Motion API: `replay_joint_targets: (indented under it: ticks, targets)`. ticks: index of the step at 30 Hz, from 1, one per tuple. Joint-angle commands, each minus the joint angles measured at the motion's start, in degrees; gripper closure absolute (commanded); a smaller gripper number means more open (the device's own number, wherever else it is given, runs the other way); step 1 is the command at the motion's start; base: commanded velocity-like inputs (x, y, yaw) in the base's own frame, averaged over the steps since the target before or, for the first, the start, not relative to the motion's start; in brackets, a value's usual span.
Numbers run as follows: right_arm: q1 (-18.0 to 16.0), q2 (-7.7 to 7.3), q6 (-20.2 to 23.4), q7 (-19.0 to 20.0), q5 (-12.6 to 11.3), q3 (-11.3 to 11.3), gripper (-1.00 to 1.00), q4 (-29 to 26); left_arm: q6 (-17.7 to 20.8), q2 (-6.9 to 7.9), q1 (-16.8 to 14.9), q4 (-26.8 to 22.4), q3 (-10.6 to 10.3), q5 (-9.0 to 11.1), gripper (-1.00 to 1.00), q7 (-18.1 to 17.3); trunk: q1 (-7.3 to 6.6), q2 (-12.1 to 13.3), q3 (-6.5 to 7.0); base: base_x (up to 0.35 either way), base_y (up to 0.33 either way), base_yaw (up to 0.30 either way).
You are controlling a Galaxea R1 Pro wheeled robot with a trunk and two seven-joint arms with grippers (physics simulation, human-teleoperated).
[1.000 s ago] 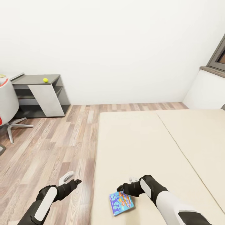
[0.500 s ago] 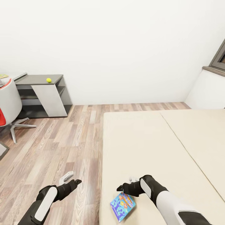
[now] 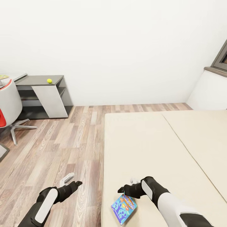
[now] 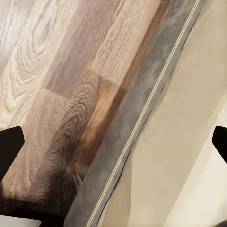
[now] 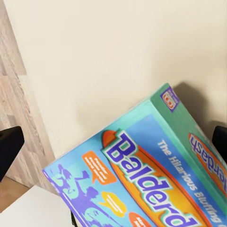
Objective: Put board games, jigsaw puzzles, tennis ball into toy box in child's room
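Blue board game [image 3: 123,208] right under the right gripper [image 3: 126,190], nothing grabbed yet

The box sits tilted at the near left corner of the bed [image 3: 151,148], close to the edge, probably why the robot parked there. In the right wrist view the right gripper's fingers look spread wide either side of the box [image 5: 142,179], not pinching it. The left gripper [image 3: 74,183] hangs over the wood floor [image 3: 53,148] beside the bed, spread open too, holding nothing. Far left, 1 tennis ball [image 3: 49,80] waits on the dark desk [image 3: 41,80].
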Motion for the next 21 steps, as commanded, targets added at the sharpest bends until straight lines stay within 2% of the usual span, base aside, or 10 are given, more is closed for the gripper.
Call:
replay_joint_targets:
  ticks: [1, 21]
  targets:
    - [0.0, 0.02, 0.4, -0.1, -0.3, -0.2, -1.0, -0.1, 0.2, 0.0, 0.0, -0.1, 0.0, 0.6, -1.0, 0.5, 0.0, 0.0, -0.05, 0.0, 0.004, 0.0]
    - [0.0, -0.01, 0.4, -0.1, -0.3, -0.3, -1.0, -0.1, 0.2, -0.01, 0.0, -0.1, 0.0, 0.6, -1.0, 0.5, 0.0, 0.0, -0.05, 0.0, 0.001, 0.0]
